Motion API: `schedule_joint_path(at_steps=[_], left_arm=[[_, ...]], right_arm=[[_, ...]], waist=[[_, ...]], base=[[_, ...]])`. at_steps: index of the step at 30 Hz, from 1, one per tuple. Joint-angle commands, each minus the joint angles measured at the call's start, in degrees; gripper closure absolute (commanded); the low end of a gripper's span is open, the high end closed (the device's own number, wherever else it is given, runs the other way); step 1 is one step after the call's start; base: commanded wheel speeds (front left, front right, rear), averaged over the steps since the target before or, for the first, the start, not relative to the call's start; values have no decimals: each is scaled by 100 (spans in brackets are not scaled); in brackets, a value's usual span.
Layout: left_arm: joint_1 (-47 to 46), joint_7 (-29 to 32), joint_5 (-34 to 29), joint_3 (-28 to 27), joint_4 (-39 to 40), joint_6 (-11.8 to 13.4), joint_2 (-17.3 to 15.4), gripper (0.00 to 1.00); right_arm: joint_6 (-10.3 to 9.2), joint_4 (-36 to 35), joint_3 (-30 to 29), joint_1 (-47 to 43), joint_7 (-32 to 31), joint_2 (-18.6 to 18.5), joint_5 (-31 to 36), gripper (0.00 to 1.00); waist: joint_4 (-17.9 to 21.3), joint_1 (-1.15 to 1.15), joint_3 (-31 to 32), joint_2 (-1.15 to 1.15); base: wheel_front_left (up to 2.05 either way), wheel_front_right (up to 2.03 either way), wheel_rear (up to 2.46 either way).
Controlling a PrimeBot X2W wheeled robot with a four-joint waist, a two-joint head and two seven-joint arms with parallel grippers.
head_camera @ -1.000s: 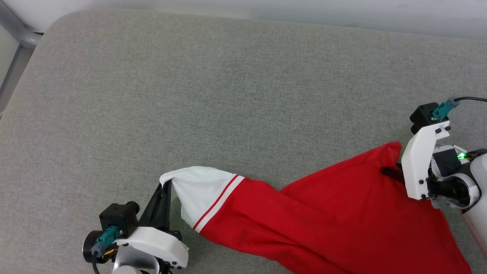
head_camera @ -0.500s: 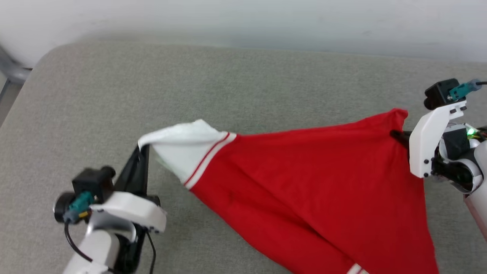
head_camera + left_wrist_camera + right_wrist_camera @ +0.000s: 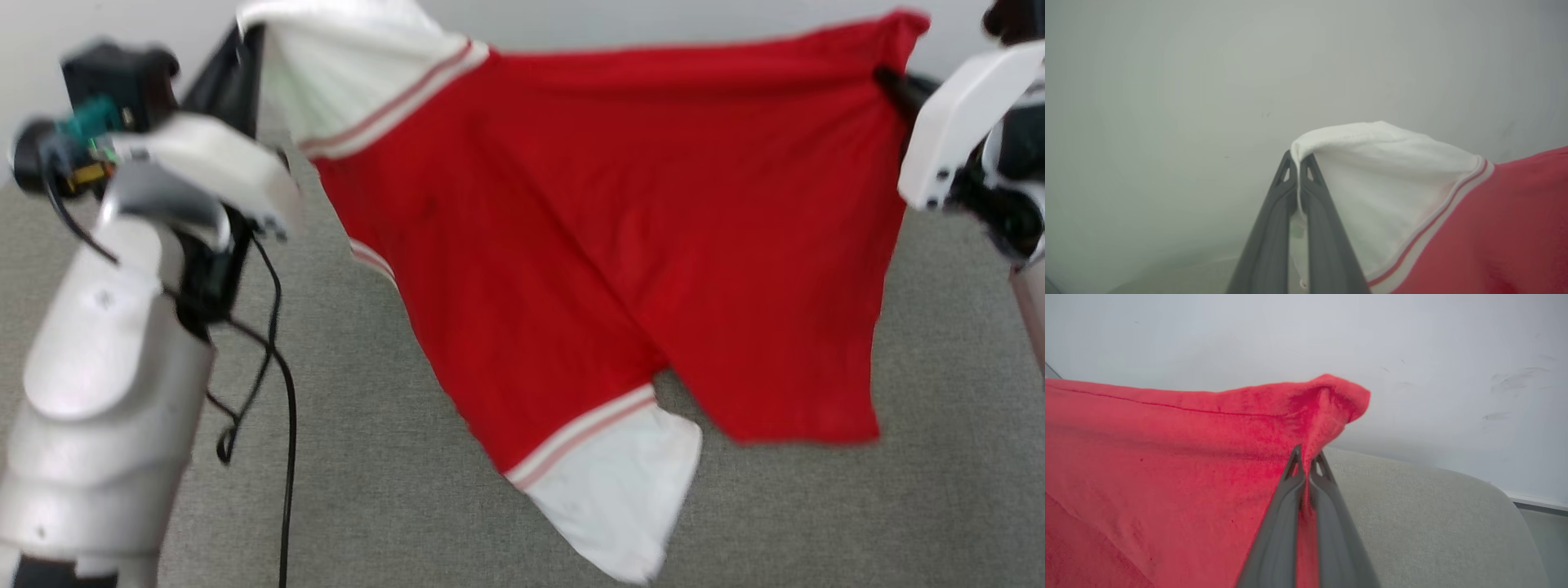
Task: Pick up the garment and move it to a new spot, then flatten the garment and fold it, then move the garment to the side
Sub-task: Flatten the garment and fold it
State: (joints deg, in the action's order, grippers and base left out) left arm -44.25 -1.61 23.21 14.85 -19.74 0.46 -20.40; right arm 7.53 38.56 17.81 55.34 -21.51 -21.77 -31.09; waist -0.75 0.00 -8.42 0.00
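Red shirt (image 3: 571, 245) stretched in the air above the grey cushion (image 3: 816, 506), left gripper (image 3: 1299, 163) jaws pinching a white sleeve end, right gripper (image 3: 1306, 463) jaws pinching a red corner, other sleeve dangling.

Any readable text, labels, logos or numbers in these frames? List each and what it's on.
None can be read.
The garment: plain red, white sleeve ends with stripes, no print or tag seen.
The left tool and right tool: bare dark fingers, no markings.
The grey cushion and wall: no lettering.
The head view is motion-blurred, so any small label on the wrist housings is unreadable.
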Motion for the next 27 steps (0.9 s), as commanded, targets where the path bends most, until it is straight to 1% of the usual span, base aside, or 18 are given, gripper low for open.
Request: schedule_joint_path(at_steps=[1,3,7,8,10,14,18,20,24,27], left_arm=[[-337,36,-53,4,-158,-28,-32,100],[-874,139,-112,11,-451,-48,-61,100],[-2017,184,-230,27,-1036,-83,-71,100],[-2789,149,-371,64,-1418,-61,-70,100],[-3275,117,-485,102,-1653,-36,-104,100],[-4152,93,-593,84,-1985,63,-124,100],[-4734,63,-635,67,-2271,123,-121,100],[-4884,25,-615,43,-2434,158,-116,100],[-4995,-94,-503,-11,-2728,141,-83,100],[-4934,-145,-430,-49,-2884,108,-47,100]], right_arm=[[-8,94,-83,240,101,90,23,100],[-8,222,-220,644,262,141,105,100],[-8,441,-306,1421,529,209,393,100],[-9,587,-406,2013,723,232,557,100],[-9,687,-435,2385,843,264,684,100],[-9,834,-411,3117,1024,208,975,100],[-9,998,-402,3690,1238,260,1150,100],[-9,1128,-395,3870,1361,309,1230,100],[-9,1398,-334,4095,1536,442,1280,100],[-9,1525,-250,4124,1572,482,1279,100]], waist=[[57,0,-86,0],[97,0,-207,0],[149,0,-525,0],[151,0,-792,0],[160,0,-948,0],[155,0,-1423,0],[135,0,-1919,0],[125,0,-2102,0],[108,0,-2392,0],[88,0,-2498,0]], base=[[0,0,0],[0,0,0],[0,0,0],[0,0,0],[0,0,0],[0,0,0],[0,0,0],[0,0,0],[0,0,0],[0,0,0]])
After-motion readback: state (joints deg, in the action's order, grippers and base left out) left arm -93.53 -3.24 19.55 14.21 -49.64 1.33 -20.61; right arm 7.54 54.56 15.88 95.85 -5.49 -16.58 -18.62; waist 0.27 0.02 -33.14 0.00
